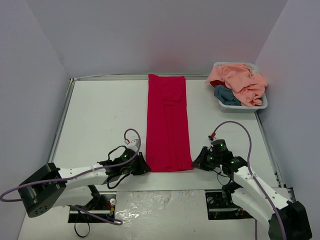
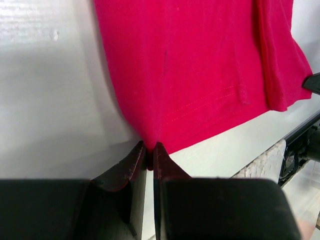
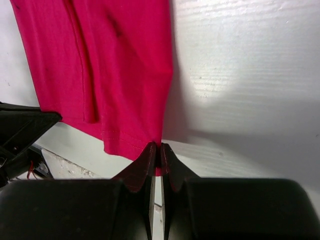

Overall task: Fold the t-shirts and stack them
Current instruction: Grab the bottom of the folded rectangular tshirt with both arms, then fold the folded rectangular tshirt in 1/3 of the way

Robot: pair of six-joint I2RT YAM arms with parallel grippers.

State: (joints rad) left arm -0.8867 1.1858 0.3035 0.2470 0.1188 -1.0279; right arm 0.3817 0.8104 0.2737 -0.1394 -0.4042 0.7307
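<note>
Left gripper [image 2: 150, 151] and right gripper [image 3: 159, 151] pinch near hem corners of narrow-folded crimson t-shirt [image 1: 167, 120].

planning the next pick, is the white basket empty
No, the white basket in the far right corner holds a crumpled peach-pink t-shirt lying over a teal-blue shirt.

- The red shirt [image 1: 168, 125] is plain crimson with no print, and its hem stitching is the same red.
- The peach shirt [image 1: 239, 80] is plain peach-pink.
- The teal shirt [image 1: 226, 96] is plain teal-blue.
- The basket [image 1: 261, 106] is white.
- The table [image 1: 100, 115] is white, with faint fine lines across it.
- The walls [image 1: 150, 35] are pale grey-lilac.
- My left gripper [image 2: 149, 150] and right gripper [image 3: 156, 150] are black, tinged dark red at the fingertips.
- My left arm [image 1: 82, 174] and right arm [image 1: 255, 187] are white with black joints.
- My cables [image 1: 235, 122] are lilac, and my wrist lights [image 1: 218, 146] are green.
</note>
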